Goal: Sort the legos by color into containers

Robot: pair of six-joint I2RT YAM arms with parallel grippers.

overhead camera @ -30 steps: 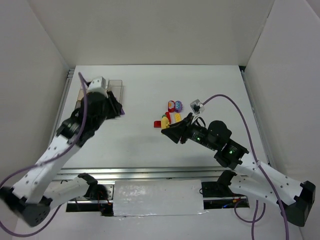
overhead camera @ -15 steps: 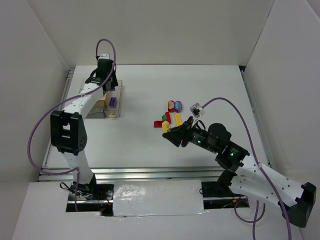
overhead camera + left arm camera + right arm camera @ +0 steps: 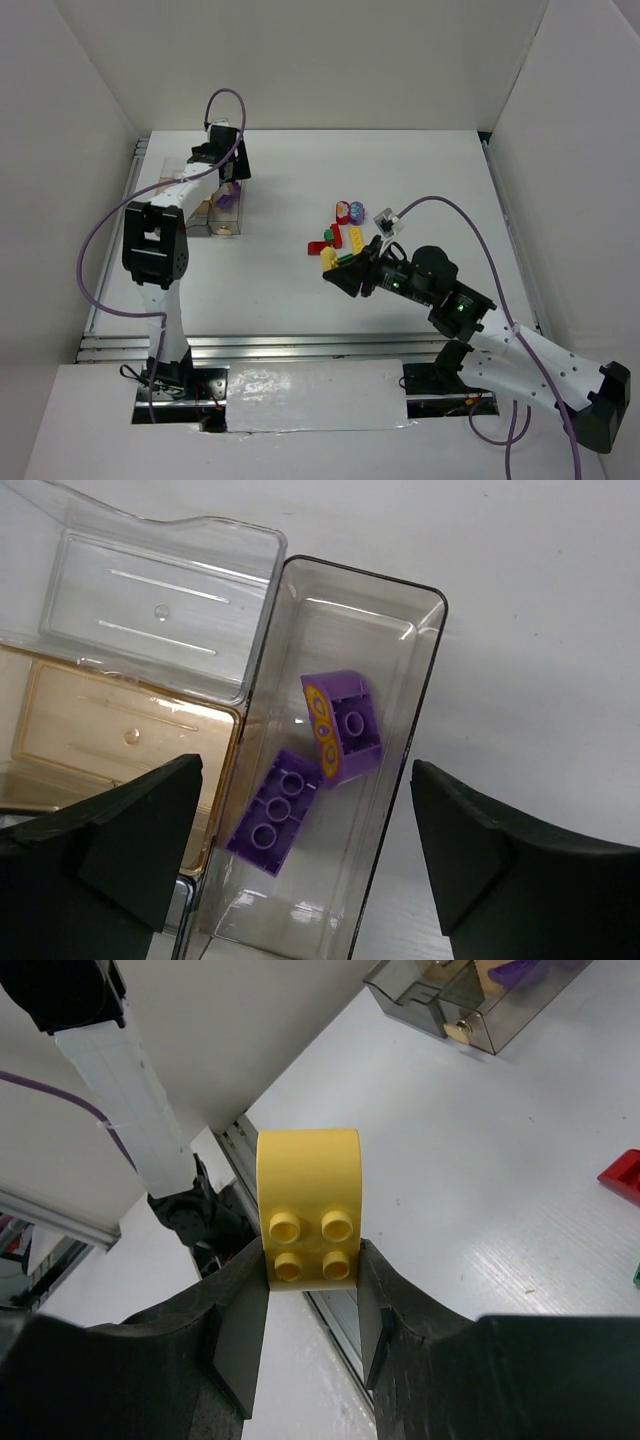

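Firmly, a rounded yellow plastic brick [image 3: 306, 1205] was clamped by the right gripper [image 3: 306, 1282]. The left gripper [image 3: 308, 840] was held wide open.

A flat white tabletop [image 3: 290, 300] is enclosed by plain white panel walls [image 3: 300, 60] at its far, left and right edges. Silver metal rails [image 3: 300, 345] line its near edge, with a crinkled silvery sheet [image 3: 315, 395] just beyond.

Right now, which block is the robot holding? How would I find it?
Find the white table, then the right gripper near the brick pile. Pinched in it is a yellow brick, rounded on one end, the only one being held.
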